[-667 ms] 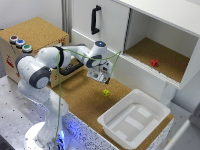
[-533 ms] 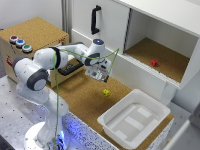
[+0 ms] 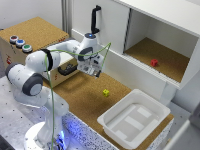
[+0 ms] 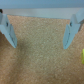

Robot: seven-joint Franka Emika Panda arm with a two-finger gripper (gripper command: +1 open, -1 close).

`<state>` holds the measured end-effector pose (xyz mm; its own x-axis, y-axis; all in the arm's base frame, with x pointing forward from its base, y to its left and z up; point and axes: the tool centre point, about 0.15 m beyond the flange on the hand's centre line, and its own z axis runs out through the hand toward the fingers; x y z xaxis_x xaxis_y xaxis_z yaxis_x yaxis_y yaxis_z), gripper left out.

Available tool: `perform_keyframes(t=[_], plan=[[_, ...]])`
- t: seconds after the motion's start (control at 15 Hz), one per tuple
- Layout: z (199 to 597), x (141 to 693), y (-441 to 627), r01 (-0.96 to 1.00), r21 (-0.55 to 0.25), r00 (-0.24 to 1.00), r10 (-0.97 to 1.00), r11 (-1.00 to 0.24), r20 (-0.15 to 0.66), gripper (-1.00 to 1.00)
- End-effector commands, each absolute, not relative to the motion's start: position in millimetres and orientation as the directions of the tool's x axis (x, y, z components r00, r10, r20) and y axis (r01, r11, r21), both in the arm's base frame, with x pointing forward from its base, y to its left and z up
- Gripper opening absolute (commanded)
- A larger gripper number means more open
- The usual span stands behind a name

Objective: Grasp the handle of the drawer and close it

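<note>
In the exterior view the tan cork-topped box (image 3: 37, 31) with three coloured buttons (image 3: 20, 44) stands at the left. Its light-brown drawer (image 3: 61, 77) sticks out of the box front, largely hidden behind my arm. A dark bar there (image 3: 66, 70) looks like the handle. My gripper (image 3: 95, 71) hangs over the cork floor just to the exterior view's right of the drawer, not touching it. In the wrist view my gripper (image 4: 41, 36) is open, both fingers (image 4: 10, 32) spread over bare cork with nothing between them. Neither handle nor drawer shows in that view.
A small yellow cube (image 3: 106, 92) lies on the cork floor (image 3: 85, 100); a yellow edge (image 4: 82, 57) shows in the wrist view. A white plastic tub (image 3: 135, 117) sits at the front right. The white cabinet (image 3: 145, 40) behind holds a red cube (image 3: 154, 62) and carries a black vertical handle (image 3: 94, 19).
My gripper has shifted slightly toward the exterior view's left, closer to the drawer. It stays open. Nothing else moved.
</note>
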<state>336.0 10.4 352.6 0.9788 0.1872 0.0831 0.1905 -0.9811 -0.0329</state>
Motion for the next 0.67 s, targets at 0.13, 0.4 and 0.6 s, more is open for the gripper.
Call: perform_keyframes(t=[0.13, 0.4, 0.6], plan=[[333, 323, 50, 0.181, -0.025, 0.979, 0.177, -0.983, 0.099, -1.0], [328, 326, 63, 0.139, -0.019, 0.985, 0.136, -0.99, 0.11, -1.0], [321, 327, 76, 0.096, -0.044, 0.99, 0.09, -0.994, 0.112, -1.0]])
